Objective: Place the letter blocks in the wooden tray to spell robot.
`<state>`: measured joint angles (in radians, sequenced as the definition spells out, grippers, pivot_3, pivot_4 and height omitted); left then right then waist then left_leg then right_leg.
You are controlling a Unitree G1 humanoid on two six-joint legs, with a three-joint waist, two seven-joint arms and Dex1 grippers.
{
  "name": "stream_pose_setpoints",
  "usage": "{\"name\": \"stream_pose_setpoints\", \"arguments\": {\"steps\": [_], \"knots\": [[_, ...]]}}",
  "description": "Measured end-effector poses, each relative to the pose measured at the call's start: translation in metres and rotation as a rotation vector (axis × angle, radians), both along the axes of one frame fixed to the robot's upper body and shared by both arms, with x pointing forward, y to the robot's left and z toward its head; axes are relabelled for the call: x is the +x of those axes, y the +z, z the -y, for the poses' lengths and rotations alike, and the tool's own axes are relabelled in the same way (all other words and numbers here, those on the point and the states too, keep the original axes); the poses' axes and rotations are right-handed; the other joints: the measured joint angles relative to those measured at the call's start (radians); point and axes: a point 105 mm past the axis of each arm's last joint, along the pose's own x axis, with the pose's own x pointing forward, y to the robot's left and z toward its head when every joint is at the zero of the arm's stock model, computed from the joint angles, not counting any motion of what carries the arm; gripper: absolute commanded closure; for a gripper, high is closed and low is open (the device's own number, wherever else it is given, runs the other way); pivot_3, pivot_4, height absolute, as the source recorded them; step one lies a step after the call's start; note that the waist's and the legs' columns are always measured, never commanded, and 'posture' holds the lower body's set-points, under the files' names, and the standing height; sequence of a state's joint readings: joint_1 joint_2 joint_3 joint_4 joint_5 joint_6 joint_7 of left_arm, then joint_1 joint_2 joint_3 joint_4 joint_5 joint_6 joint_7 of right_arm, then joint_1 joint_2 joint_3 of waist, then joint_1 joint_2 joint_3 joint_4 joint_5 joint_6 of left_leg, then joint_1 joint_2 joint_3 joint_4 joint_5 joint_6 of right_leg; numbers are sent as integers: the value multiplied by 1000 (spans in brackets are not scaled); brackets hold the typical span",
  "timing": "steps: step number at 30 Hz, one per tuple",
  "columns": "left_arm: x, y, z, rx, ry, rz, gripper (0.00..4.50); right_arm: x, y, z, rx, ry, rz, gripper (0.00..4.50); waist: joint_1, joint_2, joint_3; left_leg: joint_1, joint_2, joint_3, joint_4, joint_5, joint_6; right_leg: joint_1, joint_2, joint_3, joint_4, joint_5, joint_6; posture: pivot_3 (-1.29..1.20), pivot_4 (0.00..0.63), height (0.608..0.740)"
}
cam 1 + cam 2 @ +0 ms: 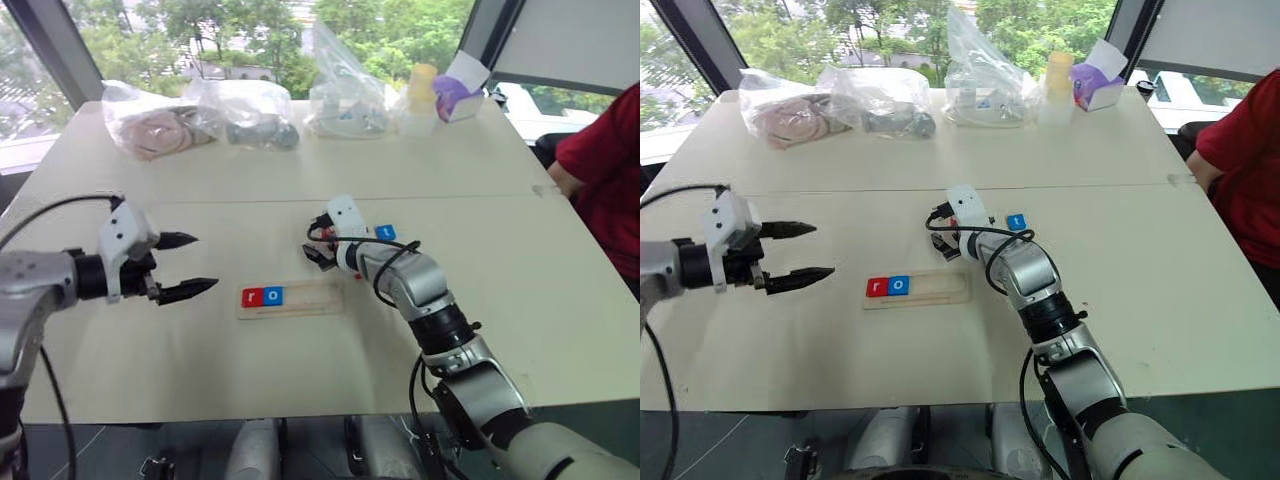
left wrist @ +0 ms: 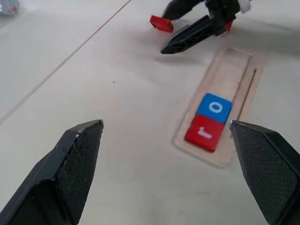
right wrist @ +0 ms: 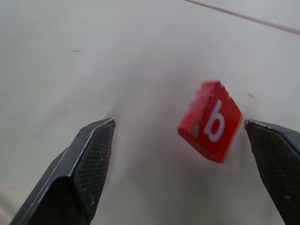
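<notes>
Windows (image 1: pixel 200 30) with green trees behind them close the far side of the scene, and a pale table (image 1: pixel 480 170) with a seam line across it fills the foreground. Along the table's far edge lie three clear plastic bags (image 1: pixel 240 110), a yellowish cup (image 1: pixel 421 88) and a white-and-purple box (image 1: pixel 458 92). At the right edge a person in a red sleeve (image 1: pixel 605 170) is at the table.

Near the table's middle lies the wooden tray (image 1: pixel 312 298), long side running left to right. Two letter blocks sit side by side at its left end: the red r block (image 1: pixel 251 296) outermost and the blue o block (image 1: pixel 273 295) touching it. The rest of the tray is bare wood.

Just behind the tray's right end, a blue t block (image 1: pixel 385 232) lies on the table beside the right arm. The red b block (image 3: pixel 211 121) also lies on the table, behind the tray; in the right wrist view it appears between the two fingers of the right gripper (image 1: pixel 318 243), whose jaws are spread wide with nothing held. Whether a finger touches the block cannot be told.

The left gripper (image 1: pixel 190 265) hangs above the table to the left of the tray, pointing toward it, jaws wide apart and empty.
</notes>
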<state>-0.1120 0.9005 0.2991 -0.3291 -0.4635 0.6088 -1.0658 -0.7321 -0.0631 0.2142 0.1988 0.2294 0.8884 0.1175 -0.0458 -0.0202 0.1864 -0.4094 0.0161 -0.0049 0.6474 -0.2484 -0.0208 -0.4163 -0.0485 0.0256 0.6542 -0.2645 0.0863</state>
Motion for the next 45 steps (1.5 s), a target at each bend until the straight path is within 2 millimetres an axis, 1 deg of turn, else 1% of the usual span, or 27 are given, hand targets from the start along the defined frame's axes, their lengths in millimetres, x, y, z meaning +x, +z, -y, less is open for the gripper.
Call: {"name": "stream_pose_setpoints", "arguments": {"steps": [2,6,11,13,16,17,18,20,21,22,24,26,27,29,30,31,32,33,35,38,40,41,43,45], "knots": [[-3,-4,5,-26,21,-2,32,2,0,-5,5,-28,-6,0,0,-1,0,0,1,-1,0,0,0,-1,2,-1,2,0,-1,0,150,740],[-2,3,6,-33,63,46,32,3,-2,-16,1,-45,-12,0,0,0,0,2,1,-2,0,1,-1,-1,2,0,6,1,-2,0,150,740],[-2,-3,3,-30,98,46,32,3,-1,-20,22,-58,-16,0,-1,0,0,2,1,-1,0,1,-1,-2,2,0,6,1,-2,0,150,740],[0,-2,3,-21,105,61,32,4,-1,-20,32,-73,-21,0,0,0,0,2,1,-1,0,1,-1,-2,2,0,6,1,-2,0,150,740],[1,-6,8,-27,97,63,0,7,-1,-20,27,-101,-16,851,0,0,0,2,1,-1,0,1,-1,-2,2,0,6,1,-2,0,150,740],[2,-8,10,-29,95,59,0,9,-2,-19,21,-114,-11,1347,-1,0,0,2,1,-1,0,1,-1,-2,2,0,6,1,-2,0,150,740],[2,-8,11,-29,94,60,0,10,-2,-17,18,-123,-5,1703,-1,0,0,2,1,-1,0,1,-1,-2,2,0,6,1,-2,0,150,740],[4,-7,13,-30,86,65,0,12,-3,-16,19,-132,0,2553,-1,0,0,2,1,-1,0,1,-1,-2,2,0,6,1,-2,0,150,740],[5,-6,15,-30,78,70,0,12,-3,-14,15,-137,4,3062,-1,0,0,2,1,-1,0,1,-1,-2,2,0,6,1,-2,0,150,740],[7,-4,18,-31,70,76,0,12,-3,-14,11,-137,8,3355,-2,0,0,2,1,-1,0,1,-1,-3,2,0,6,1,-2,0,150,740],[10,1,23,-34,50,94,0,13,-2,-13,9,-135,16,3346,-1,0,0,1,1,-1,0,1,-1,-3,2,0,6,1,-2,0,150,740],[12,6,30,-40,20,106,0,11,3,-1,18,-143,51,3346,3,0,0,0,1,-1,0,1,-1,-4,2,0,6,1,-2,0,150,740],[13,8,34,-51,1,111,0,9,10,10,16,-152,86,3346,8,0,0,-2,0,-2,0,1,-1,-5,1,0,5,0,-2,0,150,740],[13,12,47,-66,-57,113,0,5,33,47,-21,-197,191,3346,22,1,0,-4,-2,-1,1,1,-1,-6,0,0,4,0,-1,0,150,740],[12,14,55,-78,-91,109,0,-1,45,68,-42,-232,239,3346,28,1,0,-5,-2,-1,1,1,-1,-5,-1,0,2,0,-1,0,150,740],[11,13,62,-87,-119,103,0,-7,55,84,-62,-265,273,3346,29,1,0,-5,-2,-1,0,1,-1,-5,0,0,1,0,-1,0,150,740],[10,13,71,-95,-152,96,0,-17,61,100,-77,-302,292,3346,30,0,0,-5,-2,-1,0,1,-1,-5,0,0,0,0,-1,0,150,740],[9,12,79,-107,-181,91,0,-26,61,111,-87,-335,288,3346,30,0,0,-5,-1,-1,0,1,-1,-5,0,0,0,0,-1,0,150,740],[9,13,94,-133,-237,85,0,-45,51,129,-104,-405,240,3346,27,0,0,-5,-1,-1,0,1,-1,-5,3,0,0,0,-1,0,150,740],[8,14,114,-165,-304,75,0,-75,13,151,-117,-531,88,3346,25,0,0,-3,0,-1,-1,1,-1,-5,7,0,1,0,-2,0,150,740],[9,9,120,-169,-331,51,0,-87,-8,156,-58,-621,-27,3346,19,0,0,-2,0,-1,-1,1,-1,-5,8,1,2,0,-2,0,150,740],[10,7,122,-169,-337,41,0,-90,-14,155,-27,-644,-67,3346,13,0,0,-1,0,-1,-1,1,-1,-5,9,2,2,1,-3,0,150,740],[12,4,124,-162,-352,26,0,-91,-15,150,26,-670,-92,3346,3,0,0,0,0,-1,0,1,-2,-4,9,2,3,1,-3,0,150,740],[13,5,124,-157,-369,29,0,-90,-15,149,46,-681,-103,3346,1,0,0,0,0,-1,0,1,-2,-4,8,2,3,1,-3,0,150,740]]}}
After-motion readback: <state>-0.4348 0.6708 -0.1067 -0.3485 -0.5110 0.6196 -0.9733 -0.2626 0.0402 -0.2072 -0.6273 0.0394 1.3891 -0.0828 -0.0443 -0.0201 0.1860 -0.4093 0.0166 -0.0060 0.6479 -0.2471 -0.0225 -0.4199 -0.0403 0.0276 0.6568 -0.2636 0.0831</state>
